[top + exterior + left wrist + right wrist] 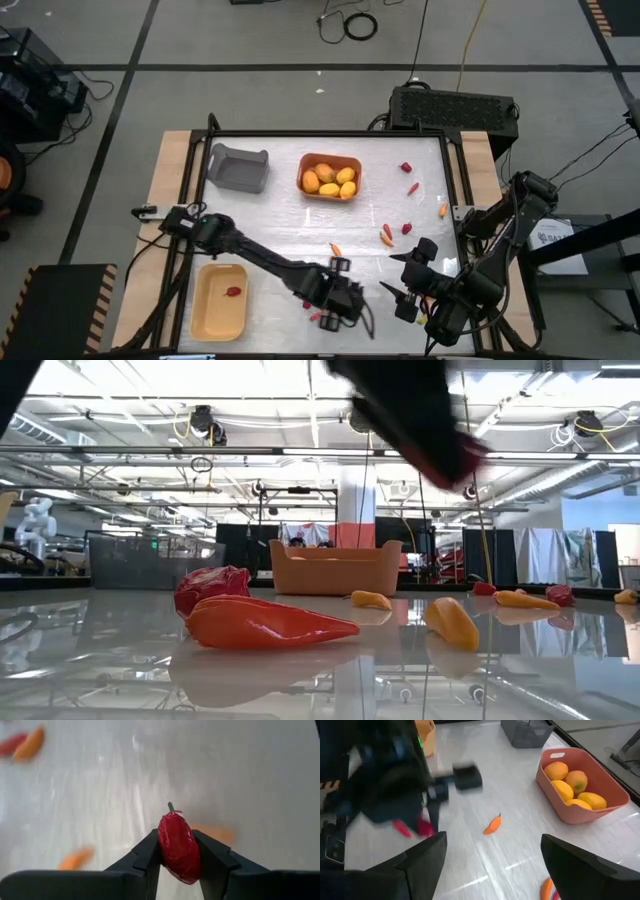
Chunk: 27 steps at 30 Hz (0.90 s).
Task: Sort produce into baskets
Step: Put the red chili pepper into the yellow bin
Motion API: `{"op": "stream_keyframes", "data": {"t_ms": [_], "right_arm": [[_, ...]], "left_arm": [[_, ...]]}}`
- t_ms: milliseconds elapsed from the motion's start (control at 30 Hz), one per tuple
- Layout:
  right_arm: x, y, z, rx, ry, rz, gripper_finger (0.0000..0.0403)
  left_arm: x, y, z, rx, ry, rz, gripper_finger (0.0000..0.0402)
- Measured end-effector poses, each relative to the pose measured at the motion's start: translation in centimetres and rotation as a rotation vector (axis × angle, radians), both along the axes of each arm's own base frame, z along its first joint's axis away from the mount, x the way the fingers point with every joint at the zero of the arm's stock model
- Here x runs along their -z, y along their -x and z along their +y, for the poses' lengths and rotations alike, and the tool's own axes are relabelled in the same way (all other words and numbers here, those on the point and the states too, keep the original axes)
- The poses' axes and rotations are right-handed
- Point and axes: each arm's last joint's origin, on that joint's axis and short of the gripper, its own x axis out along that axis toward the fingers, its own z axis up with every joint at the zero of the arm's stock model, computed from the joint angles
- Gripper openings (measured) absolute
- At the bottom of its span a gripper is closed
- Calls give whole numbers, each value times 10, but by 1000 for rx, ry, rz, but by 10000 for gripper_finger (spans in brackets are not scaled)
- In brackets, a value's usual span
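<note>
The left tool is clamped across the middle of a glossy red pepper, probably light, hard and slippery, while the right tool waits agape nearby.

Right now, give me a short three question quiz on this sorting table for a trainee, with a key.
1. True or false: the left gripper is shut on a red pepper.
2. Which bin holds the yellow-orange fruits? A grey bin, B orange bin, C pale yellow bin.
3. Fill in: the right gripper stands ____ and holds nothing.

Key: 1 true. 2 B. 3 open.
</note>
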Motion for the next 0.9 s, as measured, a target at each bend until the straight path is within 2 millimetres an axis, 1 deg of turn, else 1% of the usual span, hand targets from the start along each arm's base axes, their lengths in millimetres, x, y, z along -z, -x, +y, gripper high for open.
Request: {"op": "stream_keyframes", "data": {"t_ms": [100,233,300,367,433,533,667,733,800,900], "right_arm": [[-1,-1,1,0,-18,-14,313],[-1,-2,3,-2,-31,-25,313],[-1,-2,3,-3,-39,-29,313],[-1,-2,4,-4,-40,-30,313],[-1,-2,4,-6,-41,-27,313],[-1,-2,4,-11,-37,-23,313],[-2,-4,4,-21,-33,-27,313],[-2,-5,4,-23,-33,-28,313],[-2,-5,4,-25,-34,-31,313],[-3,-8,4,-19,-45,-41,313]], "left_arm": [[-17,31,-8,-35,-44,120,109],[-43,77,-27,-77,-109,226,109],[-58,104,-39,-106,-146,230,109],[-69,127,-49,-141,-170,218,109],[-80,151,-61,-162,-159,160,109],[-96,185,-71,-236,-110,95,109],[-101,232,-79,-322,-62,63,109],[-100,257,-78,-350,-52,56,109],[-95,279,-74,-393,-49,53,109],[-81,306,-63,-471,-69,50,109]]}}
